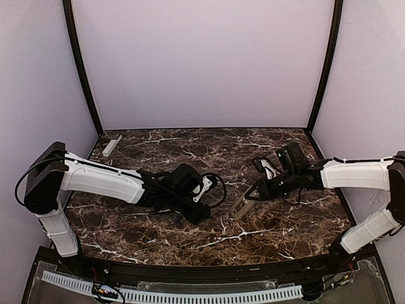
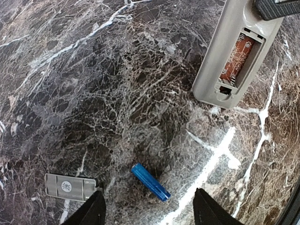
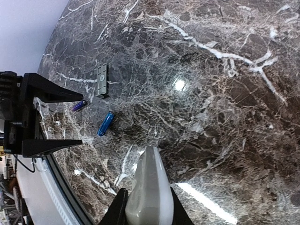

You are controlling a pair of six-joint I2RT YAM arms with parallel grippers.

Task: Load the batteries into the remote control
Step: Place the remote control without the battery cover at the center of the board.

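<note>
left claw (image 2: 147,213) spread, a blue battery (image 2: 150,182) just ahead; right claw (image 3: 147,208) pinching the remote control (image 3: 146,178).

- Top external: high behind the arm bases at 6 o'clock, looking down and forward over the whole table (image 1: 285,228) from afar.
- Left wrist: close above the marble, facing down, with the remote control (image 2: 209,70) at 1 o'clock.
- Right wrist: low, slanting towards the left gripper (image 3: 82,119) at 9 o'clock; it shares the blue battery (image 3: 105,124) and grey cover (image 3: 101,80) with the left wrist view.
</note>
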